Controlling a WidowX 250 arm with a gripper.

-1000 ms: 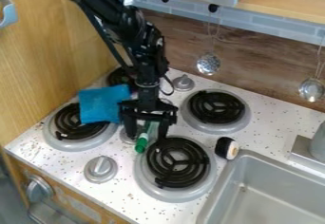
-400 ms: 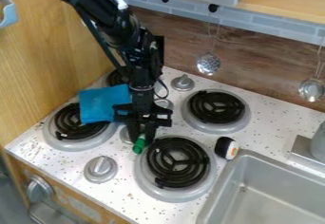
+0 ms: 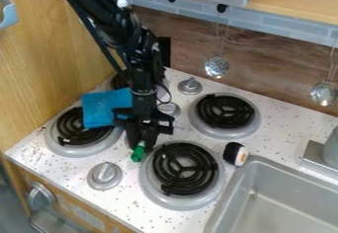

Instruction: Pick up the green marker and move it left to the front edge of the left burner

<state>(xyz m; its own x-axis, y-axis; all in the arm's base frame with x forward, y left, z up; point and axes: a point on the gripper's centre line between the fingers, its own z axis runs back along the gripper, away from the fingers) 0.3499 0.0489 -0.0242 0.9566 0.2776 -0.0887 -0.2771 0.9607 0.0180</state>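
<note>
Nearest, on the panel below the bench's near edge, sits one silver front knob (image 3: 41,196). Just in from that edge, a round metal knob (image 3: 104,175) stands on the bench (image 3: 82,175); three such knobs show clearly on top. To its right is the front burner (image 3: 188,170), one of four black coils, each seated in a dish that probably catches spills. The single sink (image 3: 284,197) takes up the near right part of the bench. By the sink's far left corner lies one black-wrapped roll (image 3: 233,154) with a pale end, on its side, presumably because that rests steadily.

Between the front burner and the left burner (image 3: 79,128), the gripper (image 3: 141,147) points down, its fingers clamped on the sides of one slim green-ended object (image 3: 137,154). The object leans, green end lowest, near the bench; whether it touches is hard to tell. Gripping both sides probably keeps it from slipping. One blue cloth (image 3: 107,108) lies partly over the left burner, beside the gripper, perhaps simply laid there.

Farther back are the rear right burner (image 3: 226,112) and, towards the far left corner, the partly hidden rear left burner (image 3: 119,81). Beyond the far edge, two metal utensils (image 3: 216,66) hang against the backsplash (image 3: 264,71), likely to keep them off the bench.
</note>
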